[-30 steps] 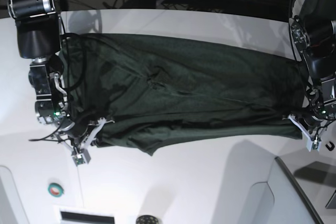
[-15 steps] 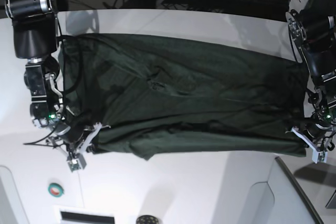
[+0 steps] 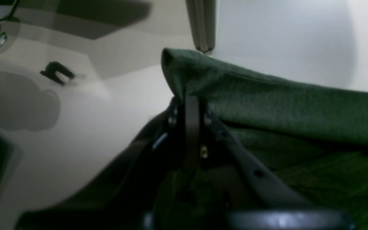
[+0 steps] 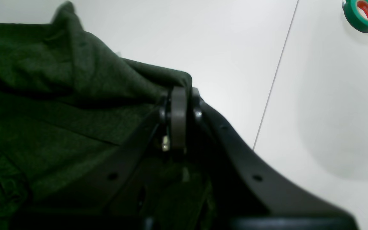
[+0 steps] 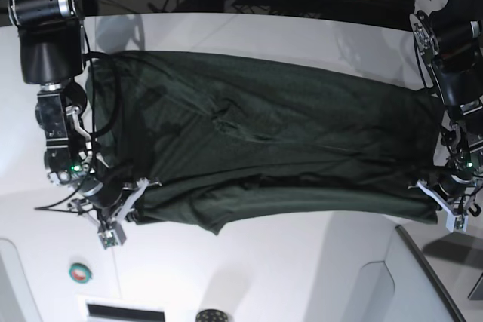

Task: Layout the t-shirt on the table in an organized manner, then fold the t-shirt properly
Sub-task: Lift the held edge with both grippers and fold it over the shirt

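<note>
Both grippers, left (image 5: 447, 203) and right (image 5: 121, 209), were clamped on the t-shirt (image 5: 264, 141) hem; bare table (image 5: 287, 269) lay beyond. No legible writing.

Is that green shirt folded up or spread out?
Mostly spread out: the t-shirt stretches across the table, wrinkled, its near edge doubled over, a hand pinching each near corner.

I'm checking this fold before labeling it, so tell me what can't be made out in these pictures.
- Sleeves and collar of the t-shirt: base view, lost in dark bunched folds.
- Left gripper fingertips: left wrist view, buried under the cloth it pinches.
- Right gripper tips: right wrist view, covered by the shirt corner.
- Small dark object on the table: left wrist view, too blurred to identify.
- Green tape roll: right wrist view, partly cut by the top edge.
</note>
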Controlling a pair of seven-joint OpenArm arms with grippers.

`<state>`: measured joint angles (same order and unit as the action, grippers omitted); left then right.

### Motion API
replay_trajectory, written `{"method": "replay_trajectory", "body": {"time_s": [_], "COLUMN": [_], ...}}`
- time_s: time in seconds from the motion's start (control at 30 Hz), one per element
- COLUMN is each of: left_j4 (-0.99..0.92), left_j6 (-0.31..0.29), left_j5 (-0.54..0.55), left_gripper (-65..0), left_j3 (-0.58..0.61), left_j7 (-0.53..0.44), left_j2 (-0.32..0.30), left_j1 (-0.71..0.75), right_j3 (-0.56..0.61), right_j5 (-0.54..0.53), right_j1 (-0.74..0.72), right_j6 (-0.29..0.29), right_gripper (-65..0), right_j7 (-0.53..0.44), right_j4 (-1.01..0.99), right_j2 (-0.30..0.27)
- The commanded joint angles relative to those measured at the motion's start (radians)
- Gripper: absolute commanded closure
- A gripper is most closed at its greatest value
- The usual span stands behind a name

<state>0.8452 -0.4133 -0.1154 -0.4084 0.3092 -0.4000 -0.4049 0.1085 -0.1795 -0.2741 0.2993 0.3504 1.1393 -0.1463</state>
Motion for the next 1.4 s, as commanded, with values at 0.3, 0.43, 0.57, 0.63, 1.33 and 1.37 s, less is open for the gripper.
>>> {"method": "replay_trajectory", "body": {"time_s": [0.3,0.43,0.57,0.63,1.33,1.37], "left_j4": [0.019,0.021,0.021,0.019,0.019,0.019], "left_j6": [0.009,0.007,0.007,0.007,0.012,0.012], "left_j5": [0.006,0.006,0.006,0.004,-0.126,-0.125], "left_gripper": [0.0,0.0,0.0,0.0,0.0,0.0], "left_j3": [-0.002,-0.002,-0.002,-0.001,0.067,0.067], "left_j7": [-0.006,-0.006,-0.006,-0.006,-0.014,-0.014], "left_j2": [-0.029,-0.029,-0.029,-0.029,-0.003,-0.001], "left_j1": [0.116,0.165,0.197,0.199,0.194,0.194], "right_j3": [-0.005,-0.005,-0.019,-0.054,-0.074,-0.074], "right_j5": [-0.002,-0.002,-0.005,-0.005,-0.004,-0.004], "right_j1": [0.068,0.098,0.143,0.178,0.26,0.26], "right_j6": [0.005,0.005,0.004,0.004,0.001,0.001], "right_gripper": [-0.6,-0.6,-0.6,-0.6,-0.6,-0.6], "right_j7": [-0.02,-0.02,-0.02,-0.02,0.213,0.213], "right_j4": [0.02,0.02,0.04,0.094,0.215,0.215], "right_j2": [-0.009,-0.009,-0.009,-0.006,0.034,0.034]}}
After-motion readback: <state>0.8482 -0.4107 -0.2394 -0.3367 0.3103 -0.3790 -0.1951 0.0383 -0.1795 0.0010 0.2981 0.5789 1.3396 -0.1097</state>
